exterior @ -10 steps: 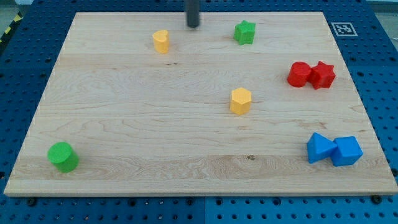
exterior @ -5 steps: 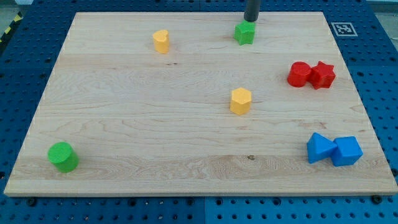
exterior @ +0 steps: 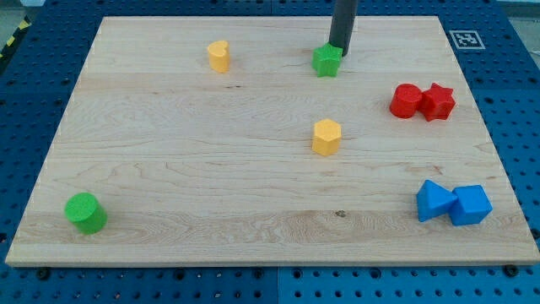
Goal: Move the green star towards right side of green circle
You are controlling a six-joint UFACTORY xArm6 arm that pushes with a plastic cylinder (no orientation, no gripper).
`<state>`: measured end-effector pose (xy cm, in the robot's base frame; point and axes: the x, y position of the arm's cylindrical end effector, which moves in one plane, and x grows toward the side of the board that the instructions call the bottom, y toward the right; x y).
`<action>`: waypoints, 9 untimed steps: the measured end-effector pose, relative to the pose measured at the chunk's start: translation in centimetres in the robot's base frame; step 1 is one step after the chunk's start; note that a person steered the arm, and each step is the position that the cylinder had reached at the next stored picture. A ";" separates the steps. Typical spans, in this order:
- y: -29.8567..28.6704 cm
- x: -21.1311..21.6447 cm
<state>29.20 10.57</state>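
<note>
The green star (exterior: 326, 61) lies near the view's top, right of the middle of the wooden board (exterior: 186, 152). My tip (exterior: 338, 50) touches the star's upper right side. The green circle (exterior: 85, 212) stands far off at the view's bottom left corner of the board.
A yellow block (exterior: 218, 56) sits at the top left of the star. A yellow hexagon (exterior: 326, 137) lies below the star. A red circle (exterior: 406, 100) and red star (exterior: 437, 101) touch at the right. Two blue blocks (exterior: 452, 203) sit at the bottom right.
My tip moved right along the board's top, then down onto the green star. The star has slid slightly down and left.
</note>
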 end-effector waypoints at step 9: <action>-17.2 16.8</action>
<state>46.03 -6.68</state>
